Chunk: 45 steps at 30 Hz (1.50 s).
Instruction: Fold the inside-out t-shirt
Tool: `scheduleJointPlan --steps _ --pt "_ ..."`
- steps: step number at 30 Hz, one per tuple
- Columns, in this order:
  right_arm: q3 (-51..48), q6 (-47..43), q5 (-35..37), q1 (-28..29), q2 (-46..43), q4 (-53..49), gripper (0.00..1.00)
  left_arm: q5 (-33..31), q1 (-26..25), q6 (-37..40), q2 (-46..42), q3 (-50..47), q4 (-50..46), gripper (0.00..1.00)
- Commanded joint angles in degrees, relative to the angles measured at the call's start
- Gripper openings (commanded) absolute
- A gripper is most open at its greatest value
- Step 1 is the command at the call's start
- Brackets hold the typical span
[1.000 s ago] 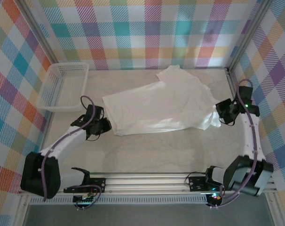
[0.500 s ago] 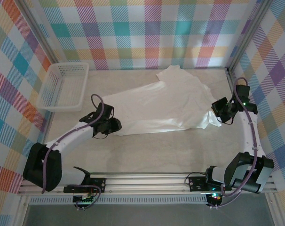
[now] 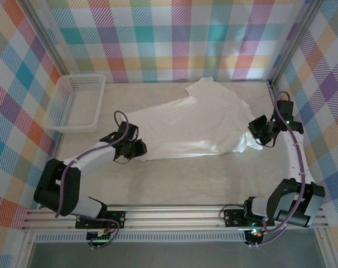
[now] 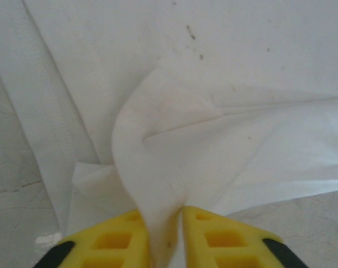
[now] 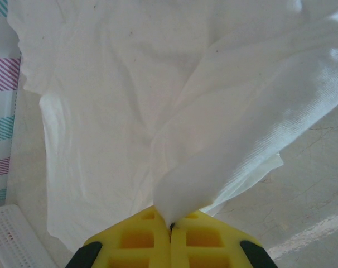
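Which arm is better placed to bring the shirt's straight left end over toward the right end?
Left, probably. The left gripper pinches the near corner of that end of the t-shirt; the right gripper pinches cloth at the opposite end.

The t-shirt (image 3: 197, 120) is thin, soft white cloth, matt and finely ribbed. The basket (image 3: 77, 106) is white plastic mesh. The table (image 3: 213, 178) looks matt and pale, with crackled veining. The fingers (image 4: 225, 240) are matt yellow plastic. The rail (image 3: 180, 215) is silvery metal.
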Motion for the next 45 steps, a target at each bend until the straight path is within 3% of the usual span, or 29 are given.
scheduleJointPlan --steps 1,5,9,14,17,20,26,31,34,41,45 --pt "1.17 -0.56 -1.33 0.43 0.36 0.42 0.0 1.23 0.04 -0.45 -2.0 -1.45 0.83 0.02" --pt "3.18 1.15 -1.35 1.41 -0.04 0.27 0.0 2.91 0.12 -1.89 -5.34 0.39 -0.51 0.0" --pt "11.86 5.21 -2.45 3.77 0.3 0.07 0.0 5.47 4.45 -3.19 -8.86 12.33 -7.79 0.0" --pt "40.72 9.08 -1.31 5.22 6.19 0.2 0.0 12.9 16.64 -1.86 -2.92 46.12 -20.35 0.0" --pt "54.07 9.98 -0.16 5.24 7.52 1.79 0.0 16.1 19.48 -1.07 1.19 66.09 -27.03 0.0" --pt "62.81 8.02 2.03 5.24 6.7 2.44 0.0 16.8 20.32 0.15 1.65 77.59 -30.53 0.0" --pt "67.52 4.57 0.78 5.26 2.35 9.95 0.0 18.6 20.76 0.25 -2.71 85.88 -29.2 0.0" --pt "74.28 0.88 3.96 5.23 3.65 9.08 0.0 11.43 20.78 2.02 -4.15 89.59 -30.14 0.0" --pt "78.44 0.18 4.54 5.24 7.76 8.67 0.0 9.44 20.95 3.01 -0.91 90.75 -30.33 0.0" --pt "93.11 1.89 0.65 5.26 25.77 10.06 0.0 11.94 23.03 -0.05 12.56 91.2 -22.88 0.0" --pt "101.54 -0.98 -0.14 4.53 35.11 15.23 0.0 10.19 23.71 -0.1 20.76 98.69 -21.78 0.0"
